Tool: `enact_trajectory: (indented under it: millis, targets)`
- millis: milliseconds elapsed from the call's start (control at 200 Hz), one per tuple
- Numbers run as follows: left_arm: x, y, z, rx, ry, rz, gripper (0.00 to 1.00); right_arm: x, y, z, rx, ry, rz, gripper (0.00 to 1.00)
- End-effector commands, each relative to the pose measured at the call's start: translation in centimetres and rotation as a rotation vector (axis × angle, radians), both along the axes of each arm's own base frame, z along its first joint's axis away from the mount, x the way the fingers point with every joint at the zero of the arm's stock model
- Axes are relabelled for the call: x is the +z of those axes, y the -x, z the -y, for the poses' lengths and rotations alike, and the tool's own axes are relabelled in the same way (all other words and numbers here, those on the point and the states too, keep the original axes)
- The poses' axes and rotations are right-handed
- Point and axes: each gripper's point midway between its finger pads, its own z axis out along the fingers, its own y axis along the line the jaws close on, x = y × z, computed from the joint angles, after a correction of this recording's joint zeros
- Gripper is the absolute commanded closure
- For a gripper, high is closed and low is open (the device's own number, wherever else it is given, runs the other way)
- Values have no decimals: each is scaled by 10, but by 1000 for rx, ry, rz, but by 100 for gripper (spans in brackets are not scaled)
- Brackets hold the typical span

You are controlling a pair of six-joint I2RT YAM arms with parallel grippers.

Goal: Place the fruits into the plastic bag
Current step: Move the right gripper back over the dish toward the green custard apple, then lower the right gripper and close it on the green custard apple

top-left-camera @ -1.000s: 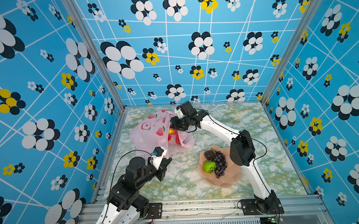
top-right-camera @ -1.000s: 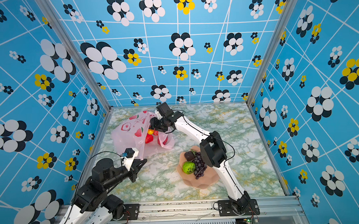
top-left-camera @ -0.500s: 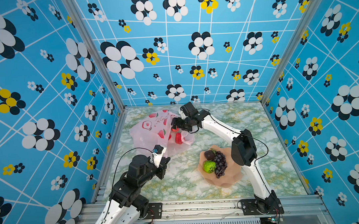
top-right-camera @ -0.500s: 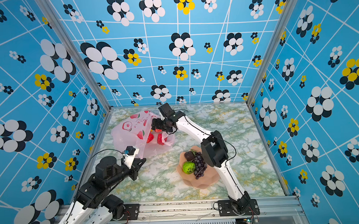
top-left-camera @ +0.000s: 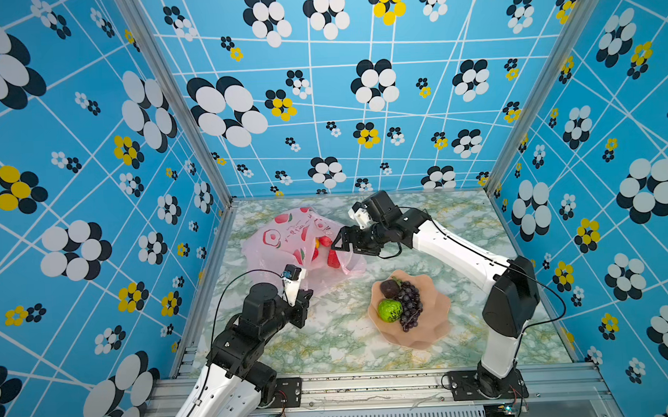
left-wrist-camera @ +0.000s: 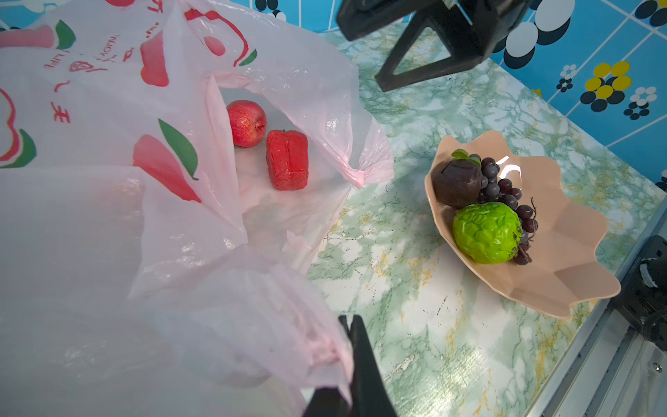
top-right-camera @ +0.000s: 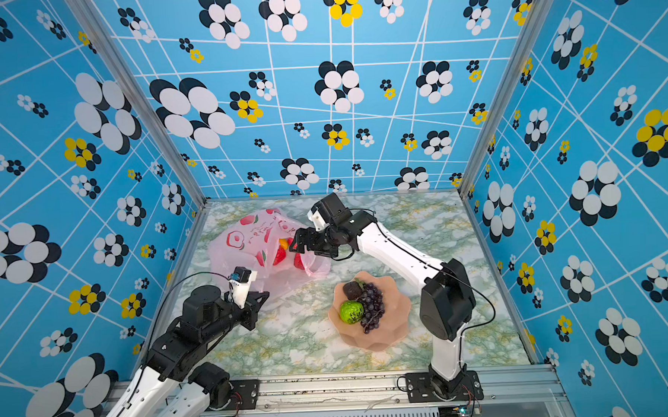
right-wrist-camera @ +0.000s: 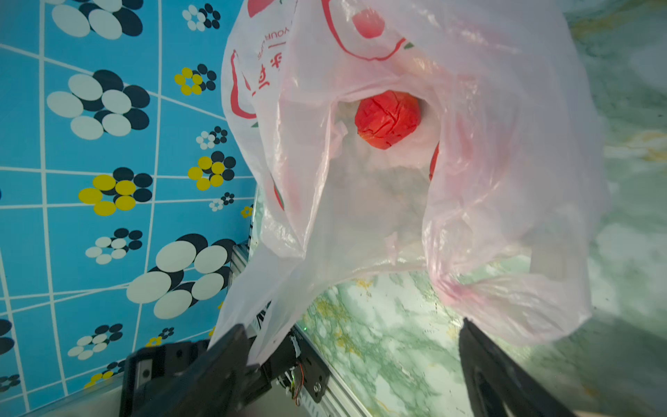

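The pale pink plastic bag (top-left-camera: 283, 242) lies at the left rear of the table, mouth toward the bowl. My left gripper (left-wrist-camera: 348, 325) is shut on the bag's near edge and holds it up. My right gripper (top-left-camera: 336, 244) stands open and empty at the bag's mouth, fingers (right-wrist-camera: 231, 346) wide apart. Inside the bag lie a pink-red apple (left-wrist-camera: 247, 122), a red strawberry (left-wrist-camera: 287, 160) and an orange-yellow mango (top-right-camera: 283, 242). The green fruit (top-left-camera: 389, 309), the dark purple grapes (top-left-camera: 410, 303) and the dark brown piece (top-left-camera: 388, 288) sit in the bowl.
The peach-pink scalloped bowl (top-left-camera: 434, 321) stands on the marble table at front centre-right, next to the right arm's elbow. Patterned blue walls close in the table on three sides. A metal rail (top-left-camera: 371, 386) runs along the front edge.
My right gripper has opened at the bag's mouth and has drawn back. The left gripper keeps its grip and has shifted slightly.
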Motion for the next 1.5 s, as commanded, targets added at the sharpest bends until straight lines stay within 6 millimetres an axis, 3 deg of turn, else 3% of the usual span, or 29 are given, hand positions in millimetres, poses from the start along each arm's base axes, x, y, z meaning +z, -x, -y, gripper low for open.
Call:
enact_trajectory:
  millis: [0,95,190,310,415,590,835,1100,1495]
  targets:
    - [20,-3,-9,57,27,52,100,2,25,21,29,32,-21,7]
    - [26,-2,-13,75,36,74,100,1,40,44,20,83,-1,7]
    - [31,-2,-17,99,44,91,100,0,51,80,15,222,70,1]
    - [32,-1,-19,109,46,99,100,-18,68,132,23,449,113,1]
    - [31,-2,-20,112,40,95,100,-39,88,154,61,538,61,1]
    - [29,-3,-18,103,37,86,100,-65,114,151,119,519,-29,1]
    - [27,-3,-18,102,28,82,100,-100,130,132,187,558,-96,12]
    - [27,-3,-16,95,31,78,100,-123,130,124,198,600,-134,18]
    - [26,-3,-16,95,30,76,100,-144,124,127,202,668,-155,17]
